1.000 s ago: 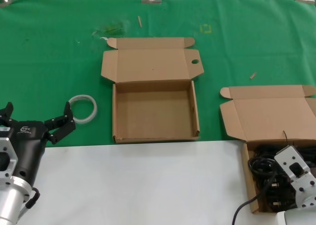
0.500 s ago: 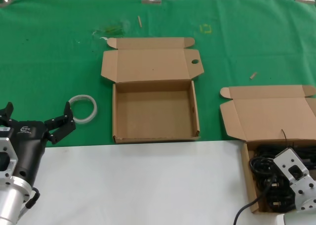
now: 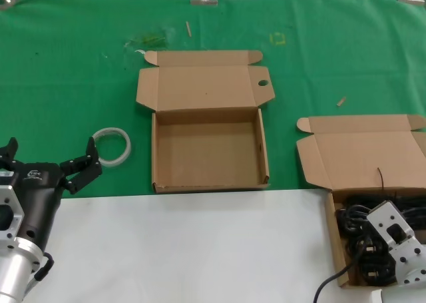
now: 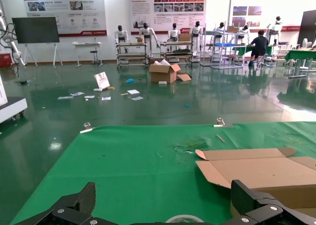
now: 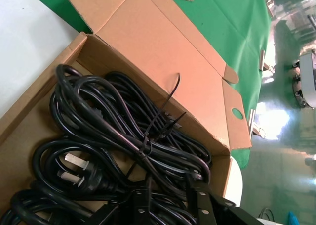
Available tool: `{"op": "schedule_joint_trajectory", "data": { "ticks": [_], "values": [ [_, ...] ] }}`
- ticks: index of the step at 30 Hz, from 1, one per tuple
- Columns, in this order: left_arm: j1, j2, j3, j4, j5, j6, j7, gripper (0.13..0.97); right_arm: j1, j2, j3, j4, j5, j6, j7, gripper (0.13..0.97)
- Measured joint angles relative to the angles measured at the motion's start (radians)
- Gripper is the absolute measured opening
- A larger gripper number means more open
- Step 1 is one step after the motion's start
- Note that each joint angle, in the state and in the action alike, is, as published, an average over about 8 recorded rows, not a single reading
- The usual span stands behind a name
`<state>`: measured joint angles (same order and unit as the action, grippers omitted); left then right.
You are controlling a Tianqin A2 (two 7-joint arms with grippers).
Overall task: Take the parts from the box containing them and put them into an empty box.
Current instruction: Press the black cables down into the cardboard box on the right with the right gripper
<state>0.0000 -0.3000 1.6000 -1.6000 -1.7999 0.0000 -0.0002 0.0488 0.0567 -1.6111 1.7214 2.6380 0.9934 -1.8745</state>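
At lower right, the right gripper (image 5: pixel 168 198) hung over cables (image 5: pixel 113 136) in the box of parts (image 3: pixel 363 156), jaws narrowly parted, empty; next, close on a bundle. Left gripper (image 3: pixel 50 160) waited lower left, jaws wide.

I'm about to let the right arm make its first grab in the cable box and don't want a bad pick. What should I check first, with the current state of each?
1. Empty box open, nothing inside: ok.
2. Box of black power cables open, lid folded back: ok.
3. Right gripper is over the cables, low in the box: ok. Whether it has closed on one: cannot tell.
4. Cables free to lift singly: not ok; they lie in tangled coils, with thin ties around the bundle.
5. Left gripper out of the way: ok, open over the near table edge, left of the empty box.
6. Path between boxes: ok; the white ring lies left of the empty box.
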Motion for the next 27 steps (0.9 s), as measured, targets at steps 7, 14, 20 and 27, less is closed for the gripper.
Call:
{"op": "schedule_joint_trajectory", "data": {
  "ticks": [7, 14, 20, 27],
  "values": [
    [0.000, 0.000, 0.000, 0.000, 0.000, 0.000, 0.000, 0.965, 0.006, 0.000, -0.002, 0.011, -0.005, 0.004, 0.000, 0.258],
    [0.000, 0.000, 0.000, 0.000, 0.000, 0.000, 0.000, 0.965, 0.011, 0.000, -0.005, 0.028, -0.014, 0.009, -0.002, 0.189],
    [0.000, 0.000, 0.000, 0.000, 0.000, 0.000, 0.000, 0.965, 0.008, 0.000, -0.009, 0.041, -0.016, 0.008, 0.000, 0.156],
    [0.000, 0.000, 0.000, 0.000, 0.000, 0.000, 0.000, 0.965, -0.006, 0.000, -0.009, 0.053, -0.005, 0.004, 0.013, 0.140]
  ]
}}
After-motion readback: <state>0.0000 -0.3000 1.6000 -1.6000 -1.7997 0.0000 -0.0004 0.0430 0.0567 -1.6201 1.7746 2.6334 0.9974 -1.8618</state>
